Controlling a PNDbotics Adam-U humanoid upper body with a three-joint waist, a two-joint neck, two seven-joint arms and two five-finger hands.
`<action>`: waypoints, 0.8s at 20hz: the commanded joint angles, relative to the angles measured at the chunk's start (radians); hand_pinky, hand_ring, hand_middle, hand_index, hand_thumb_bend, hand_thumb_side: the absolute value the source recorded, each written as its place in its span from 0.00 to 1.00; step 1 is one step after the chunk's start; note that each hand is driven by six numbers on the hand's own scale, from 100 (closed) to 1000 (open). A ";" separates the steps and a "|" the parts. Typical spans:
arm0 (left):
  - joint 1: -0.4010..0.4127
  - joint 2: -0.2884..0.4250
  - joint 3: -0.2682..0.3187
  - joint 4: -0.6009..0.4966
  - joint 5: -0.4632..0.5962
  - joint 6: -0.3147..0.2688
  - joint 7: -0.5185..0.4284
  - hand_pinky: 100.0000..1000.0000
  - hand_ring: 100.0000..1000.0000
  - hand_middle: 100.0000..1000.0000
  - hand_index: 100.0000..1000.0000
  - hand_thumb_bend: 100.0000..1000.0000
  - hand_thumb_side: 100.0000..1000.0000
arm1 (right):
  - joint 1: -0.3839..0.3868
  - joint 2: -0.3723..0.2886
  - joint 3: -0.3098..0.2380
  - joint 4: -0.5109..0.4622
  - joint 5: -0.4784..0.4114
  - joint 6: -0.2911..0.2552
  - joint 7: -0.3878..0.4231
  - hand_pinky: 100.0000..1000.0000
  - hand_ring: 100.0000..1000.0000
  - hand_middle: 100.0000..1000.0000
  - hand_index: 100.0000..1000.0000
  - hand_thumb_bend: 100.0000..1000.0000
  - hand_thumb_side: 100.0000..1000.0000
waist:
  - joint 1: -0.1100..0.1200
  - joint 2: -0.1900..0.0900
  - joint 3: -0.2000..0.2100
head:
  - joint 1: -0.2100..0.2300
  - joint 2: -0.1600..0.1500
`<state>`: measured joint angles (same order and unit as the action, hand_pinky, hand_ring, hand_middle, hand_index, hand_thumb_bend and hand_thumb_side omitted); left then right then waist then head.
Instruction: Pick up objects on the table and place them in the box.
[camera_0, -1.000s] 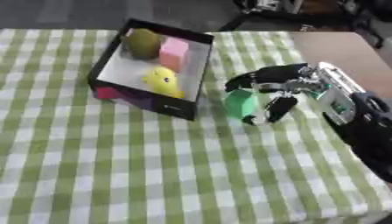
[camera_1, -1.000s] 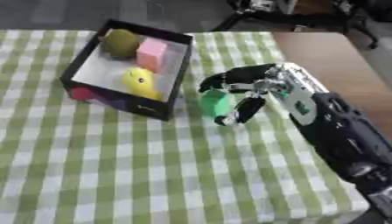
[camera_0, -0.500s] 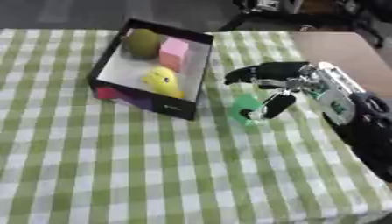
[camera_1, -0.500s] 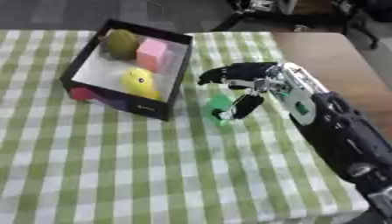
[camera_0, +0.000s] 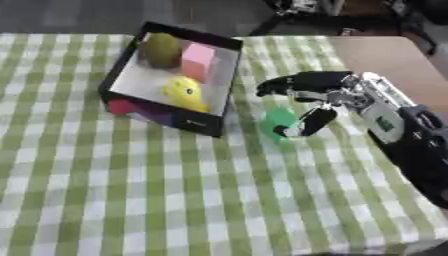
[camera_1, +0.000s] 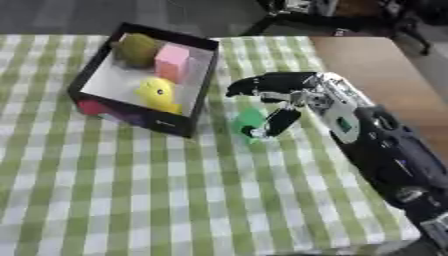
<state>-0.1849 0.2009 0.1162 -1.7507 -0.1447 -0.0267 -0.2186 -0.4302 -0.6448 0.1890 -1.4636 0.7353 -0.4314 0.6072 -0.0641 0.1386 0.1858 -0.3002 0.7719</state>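
Right hand (camera_0: 322, 95) w/ fingers open above small green block, just beside black open cardboard box (camera_0: 220, 87) on green-checked cloth (camera_0: 131, 190).

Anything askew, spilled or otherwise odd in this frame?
Only the black open-topped box sits askew to the checked cloth's lines. Inside it, the olive-green round object, pink block and yellow toy lie unspilled. The right hand has its fingers open above the small green object beside the box.
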 joint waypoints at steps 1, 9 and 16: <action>-0.007 0.009 0.003 -0.013 0.003 -0.001 -0.001 0.61 0.56 0.58 0.91 0.02 1.00 | -0.009 -0.020 -0.007 0.005 0.009 -0.009 0.034 0.89 0.95 0.98 1.00 0.17 0.49 | 0.014 -0.025 -0.001 | -0.003 -0.002; -0.006 0.009 0.003 -0.013 0.003 -0.001 -0.001 0.61 0.56 0.58 0.91 0.02 1.00 | -0.010 -0.018 -0.019 0.024 0.024 -0.006 0.073 0.80 0.80 0.86 0.92 0.03 0.24 | 0.014 -0.026 0.000 | -0.004 -0.002; -0.006 0.009 0.003 -0.013 0.003 -0.001 -0.001 0.61 0.56 0.58 0.91 0.02 1.00 | -0.025 -0.022 -0.026 0.032 0.044 -0.013 0.024 0.73 0.61 0.59 0.70 0.00 0.00 | 0.012 -0.026 0.001 | -0.005 -0.002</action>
<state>-0.1848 0.2008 0.1161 -1.7507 -0.1447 -0.0266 -0.2188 -0.4401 -0.6422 0.1785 -1.4274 0.7708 -0.4438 0.6441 -0.0641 0.1386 0.1860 -0.3015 0.7719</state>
